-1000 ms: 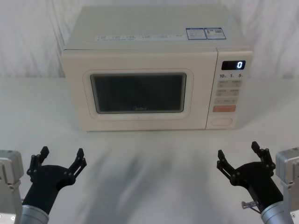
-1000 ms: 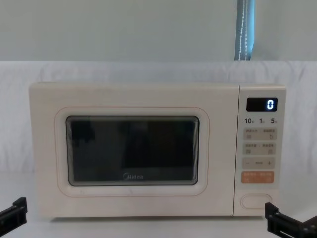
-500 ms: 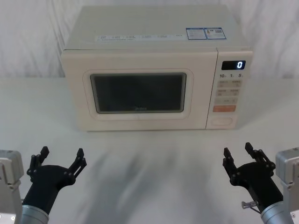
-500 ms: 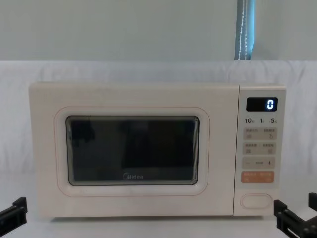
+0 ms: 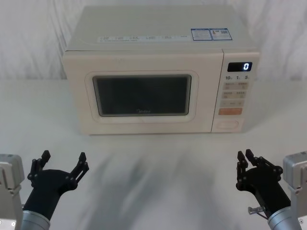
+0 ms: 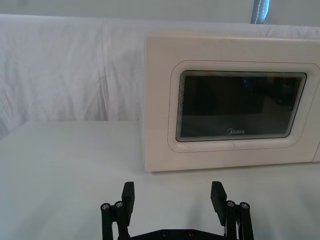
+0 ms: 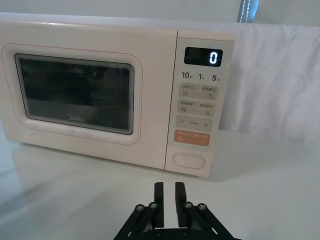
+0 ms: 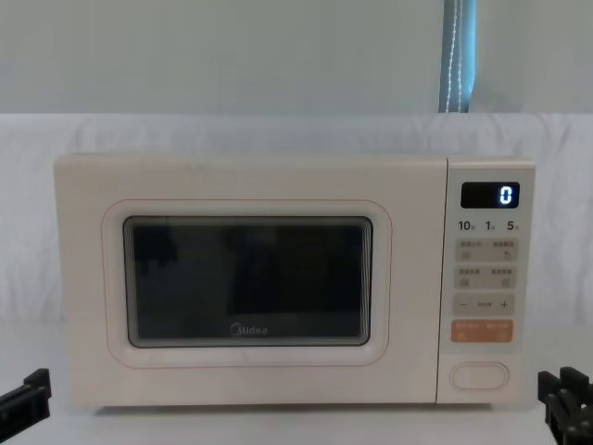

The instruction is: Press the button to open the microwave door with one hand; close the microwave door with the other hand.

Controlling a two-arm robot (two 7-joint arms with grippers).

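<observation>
Right black gripper [image 5: 243, 157] nearly clenched, well before wide cream rounded button [image 5: 227, 125]; left black gripper [image 5: 62, 160] spread, parked; cream microwave door [image 5: 142, 96] closed.

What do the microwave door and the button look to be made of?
The microwave door: likely matte cream plastic, evenly coloured, with a dark glossy window, probably glass, showing faint reflections. The button: apparently the same smooth cream plastic, unmarked, with a raised rounded outline.

The microwave door [image 8: 250, 283] is showing "Midea" low on its window. Beyond the right hand [image 7: 169, 196], the display [image 7: 202, 56] is reading "0", with "10", "1", "5" printed beneath it.
</observation>
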